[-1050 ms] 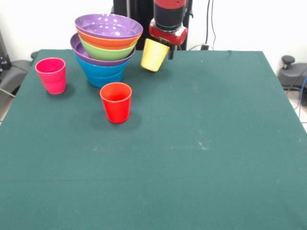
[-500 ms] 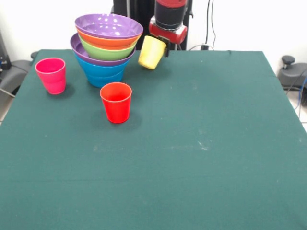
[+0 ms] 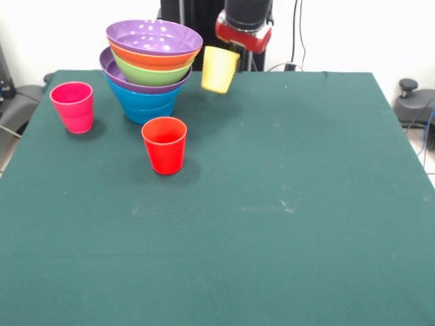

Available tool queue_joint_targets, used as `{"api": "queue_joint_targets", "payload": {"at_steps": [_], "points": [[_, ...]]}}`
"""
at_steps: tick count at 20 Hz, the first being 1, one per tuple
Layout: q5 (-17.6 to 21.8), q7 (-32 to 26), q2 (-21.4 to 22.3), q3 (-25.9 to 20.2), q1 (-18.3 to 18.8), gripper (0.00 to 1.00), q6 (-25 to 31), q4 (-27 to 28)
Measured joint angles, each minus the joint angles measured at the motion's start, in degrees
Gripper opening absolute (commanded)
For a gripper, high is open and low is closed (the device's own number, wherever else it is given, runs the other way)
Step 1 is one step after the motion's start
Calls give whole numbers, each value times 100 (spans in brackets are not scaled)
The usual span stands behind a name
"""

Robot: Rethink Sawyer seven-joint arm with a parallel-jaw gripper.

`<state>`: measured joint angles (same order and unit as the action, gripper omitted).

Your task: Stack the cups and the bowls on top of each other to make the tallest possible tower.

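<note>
Yellow tapered plastic cup (image 3: 219, 68) hangs off the counter (image 3: 272, 204), carried under the red-and-black gripper (image 3: 234, 49); we read the fingers as clamped on the cup's rim at its upper right, though the contact itself is mostly hidden by the wrist collar. The cup's long axis is close to upright, mouth up, with a slight lean. The relation that matters: the nested tower of glossy plastic bowls (image 3: 151, 68) lies directly to the picture-left of the held cup, just beside it, with a narrow gap showing between the cup's wall and the orange and lime green rims. The wide purple bowl on top (image 3: 154, 37) has its rim at about the height of the cup's mouth, so the cup's base sits below that rim. We judge that the carry is in hand and the placement is not yet done; to land the cup in the top bowl it would need to rise clear of the purple rim before crossing picture-left, otherwise the cup wall could clip the rims and shove the pile. The red plastic cup (image 3: 164, 144) stands upright on the counter in front of the tower, and the pink-magenta plastic cup (image 3: 73, 106) stands to the tower's picture-left; both are apart from the tower and untouched. With one arm only, the remaining cups wait on this placement.
</note>
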<state>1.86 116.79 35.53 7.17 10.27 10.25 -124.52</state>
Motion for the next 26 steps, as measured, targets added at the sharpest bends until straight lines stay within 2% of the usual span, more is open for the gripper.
{"api": "queue_joint_targets", "payload": {"at_steps": [1,4,7,21,26], "points": [[-17,0,215,1,2,0,381,46],[-24,0,596,40,-35,0,1040,180],[-21,0,852,102,-114,0,1381,321],[-52,0,1686,116,-136,0,2165,808],[-85,0,1848,116,-136,0,2389,878]]}}
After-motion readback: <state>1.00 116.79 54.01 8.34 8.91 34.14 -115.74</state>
